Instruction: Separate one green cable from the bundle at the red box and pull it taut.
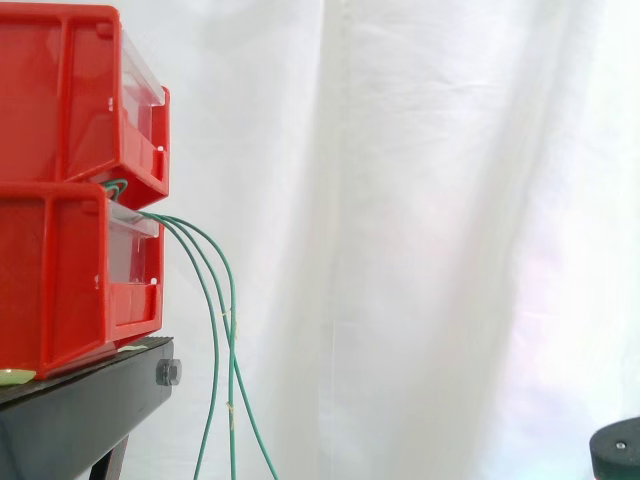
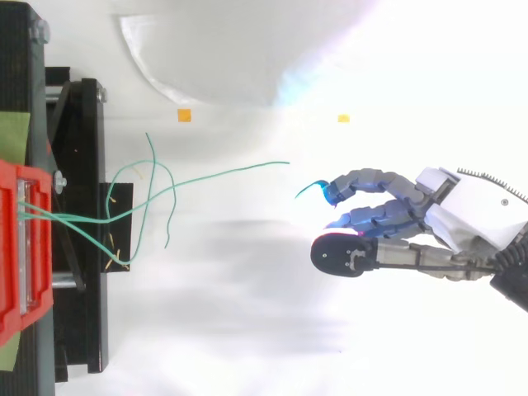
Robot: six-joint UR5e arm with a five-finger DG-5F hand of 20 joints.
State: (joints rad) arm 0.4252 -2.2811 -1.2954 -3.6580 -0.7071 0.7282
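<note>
Two red bins (image 1: 70, 190) are stacked on a black stand (image 1: 90, 400). Three thin green cables (image 1: 215, 300) come out between the bins and hang down past the stand's edge. From above, the cables (image 2: 140, 206) fan out from the red bin (image 2: 25, 247) over the white floor; the longest cable (image 2: 247, 169) reaches right and ends free. My hand (image 2: 388, 223) is well to the right of the bundle, open, its fingers gently bent and holding nothing. A short teal curve edges a blue-glowing fingertip (image 2: 334, 191). A dark rounded part of the hand (image 1: 615, 450) shows low at the right.
Two small orange markers (image 2: 184, 115) (image 2: 343, 118) lie on the white floor. A curved white sheet edge (image 2: 165, 74) lies at the top. Green tape (image 2: 12, 132) sticks to the stand. A white curtain (image 1: 420, 200) hangs behind.
</note>
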